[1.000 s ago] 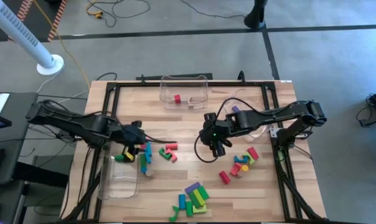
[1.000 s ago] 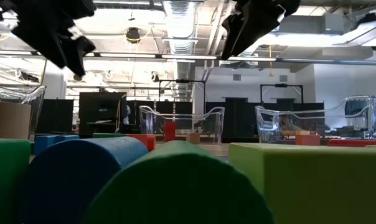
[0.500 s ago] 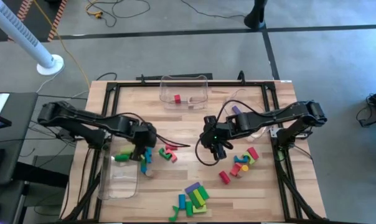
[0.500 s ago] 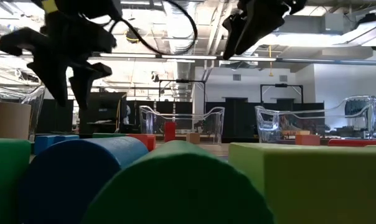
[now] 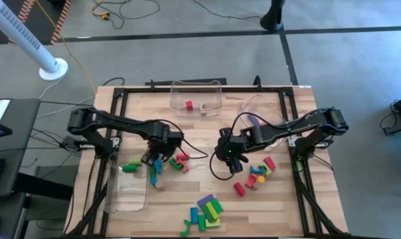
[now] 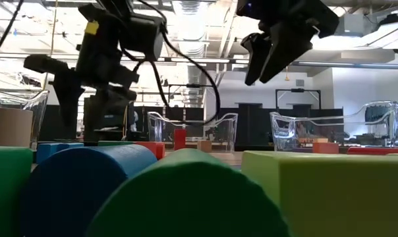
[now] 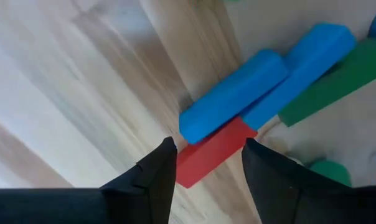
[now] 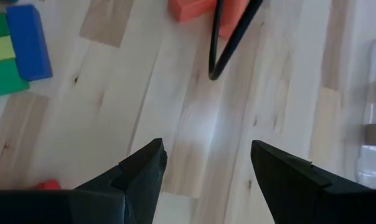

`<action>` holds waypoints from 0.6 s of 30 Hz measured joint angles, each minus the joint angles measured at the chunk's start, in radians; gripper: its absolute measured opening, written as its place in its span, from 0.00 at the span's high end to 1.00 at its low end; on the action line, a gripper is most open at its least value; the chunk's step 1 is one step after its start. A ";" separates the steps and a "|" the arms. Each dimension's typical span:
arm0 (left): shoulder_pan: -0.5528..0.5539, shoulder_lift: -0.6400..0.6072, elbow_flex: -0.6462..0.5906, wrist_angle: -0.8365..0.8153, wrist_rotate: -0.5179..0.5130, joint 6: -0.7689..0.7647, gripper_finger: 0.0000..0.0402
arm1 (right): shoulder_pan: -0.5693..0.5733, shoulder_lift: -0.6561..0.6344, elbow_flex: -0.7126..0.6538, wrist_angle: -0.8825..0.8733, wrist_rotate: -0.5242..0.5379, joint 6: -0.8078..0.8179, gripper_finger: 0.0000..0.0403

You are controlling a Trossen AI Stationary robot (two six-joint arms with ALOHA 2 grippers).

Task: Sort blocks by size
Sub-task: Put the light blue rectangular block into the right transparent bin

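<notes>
My left gripper is open and low over the left cluster of blocks. In the left wrist view its fingertips stand on either side of a red bar that lies on the table partly under two blue bars; I cannot tell whether they touch it. My right gripper is open and empty above bare wood at mid-table. More blocks lie at the right and near the front edge.
A clear bin with a red block stands at the far middle, another bin at the near left, a third at the right. A black cable loops over the table near my right gripper.
My left gripper has gone down onto the left cluster of blocks. My right gripper has gone a little toward the near edge and down. No block has moved.
</notes>
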 joint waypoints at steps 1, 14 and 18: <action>0.002 0.016 0.006 -0.006 0.000 0.014 0.58 | 0.003 0.000 -0.001 -0.002 0.000 0.003 0.33; 0.003 0.101 0.027 0.010 -0.018 0.130 0.59 | 0.014 0.000 -0.001 0.021 -0.001 -0.024 0.33; 0.003 0.102 0.027 0.044 -0.018 0.138 0.59 | 0.014 0.000 -0.001 0.023 -0.001 -0.025 0.33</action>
